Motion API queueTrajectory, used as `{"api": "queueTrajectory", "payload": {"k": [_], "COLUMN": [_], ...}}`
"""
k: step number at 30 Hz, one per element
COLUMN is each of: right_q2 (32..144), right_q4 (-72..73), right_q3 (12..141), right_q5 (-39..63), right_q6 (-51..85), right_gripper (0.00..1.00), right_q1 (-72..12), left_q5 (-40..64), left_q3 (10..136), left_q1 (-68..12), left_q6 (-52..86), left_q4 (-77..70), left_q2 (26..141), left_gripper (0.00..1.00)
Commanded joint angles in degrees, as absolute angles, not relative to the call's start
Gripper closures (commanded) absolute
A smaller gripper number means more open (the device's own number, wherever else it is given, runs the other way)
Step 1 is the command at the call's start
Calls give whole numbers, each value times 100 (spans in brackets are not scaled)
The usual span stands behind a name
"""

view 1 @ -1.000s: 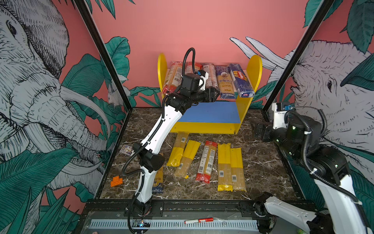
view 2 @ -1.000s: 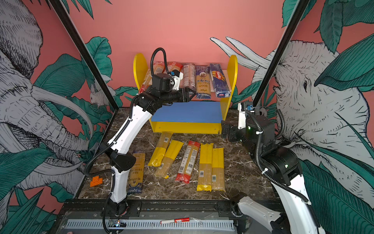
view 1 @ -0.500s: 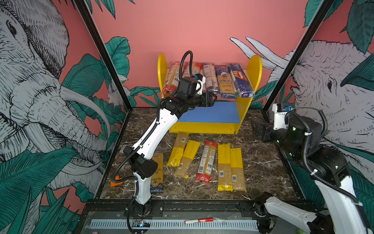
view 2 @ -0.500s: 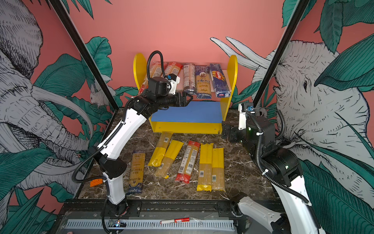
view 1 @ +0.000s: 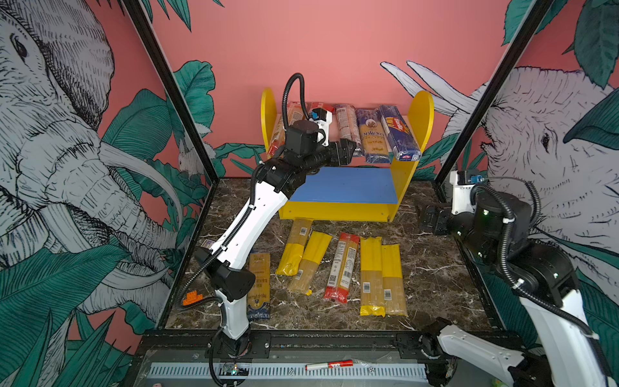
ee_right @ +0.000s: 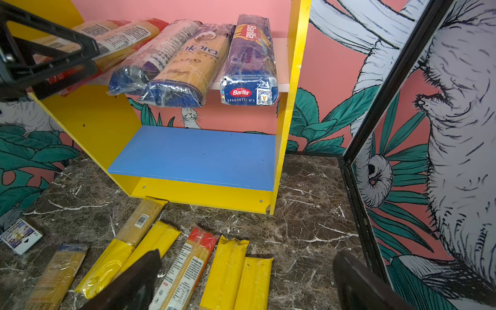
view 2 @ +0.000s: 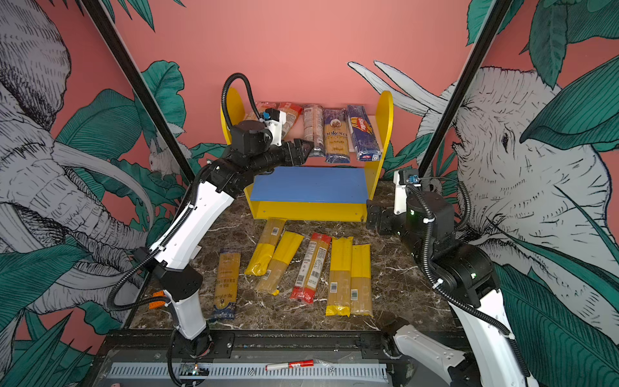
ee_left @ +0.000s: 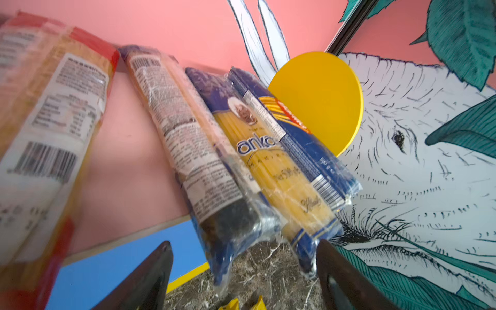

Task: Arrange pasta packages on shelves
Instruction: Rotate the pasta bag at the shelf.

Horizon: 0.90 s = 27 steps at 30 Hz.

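The shelves [view 1: 405,181] [view 2: 370,187] stand at the back, yellow-sided. Their pink upper board [ee_left: 120,161] carries several pasta packages, among them the blue Barilla box [view 1: 398,134] [ee_right: 249,59] and a dark-ended pack [ee_left: 204,171]. The blue lower board [view 1: 345,184] [ee_right: 198,155] is bare. Several more packs [view 1: 370,274] [view 2: 310,268] lie on the marble floor in front. My left gripper [view 1: 350,150] [view 2: 306,147] [ee_left: 243,243] hangs open at the upper board's front edge, holding nothing. My right gripper [view 1: 423,217] [view 2: 371,214] [ee_right: 248,253] is open and empty, right of the shelves.
A card box [view 1: 207,243] [ee_right: 20,236] and an orange piece [view 1: 192,297] lie by the left wall. A red-and-white marker pen [view 1: 330,364] rests on the front rail. Black frame posts and painted walls close in both sides.
The left gripper's jaws have widened, and that arm's elbow has sunk toward the front left. The right arm has stayed still.
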<state>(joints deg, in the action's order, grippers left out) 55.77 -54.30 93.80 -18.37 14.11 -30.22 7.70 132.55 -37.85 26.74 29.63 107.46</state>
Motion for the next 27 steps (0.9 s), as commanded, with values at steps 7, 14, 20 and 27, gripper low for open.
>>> {"api": "queueTrajectory", "payload": {"k": [7, 14, 20, 27], "right_q2": [5512, 5521, 5589, 5582], "right_q4": [-5223, -5210, -5172, -5216], "right_q3": [9353, 9329, 9306, 9296], "right_q5": [-1854, -1951, -1936, -1951], "right_q6": [1272, 1201, 1200, 1217], "right_gripper": [1, 1, 1, 1], "right_q1": [-2988, -2994, -2981, -2967], "left_q5": [549, 572, 785, 1388], "left_q3": [14649, 14964, 14986, 15332], "left_q1": [-3805, -3788, -3788, -3786], "left_q6": [2560, 2654, 2716, 2971], "left_q4": [3301, 3462, 3438, 3370], "left_q2": [11618, 11949, 12056, 12481], "left_gripper": [15, 15, 15, 18]}}
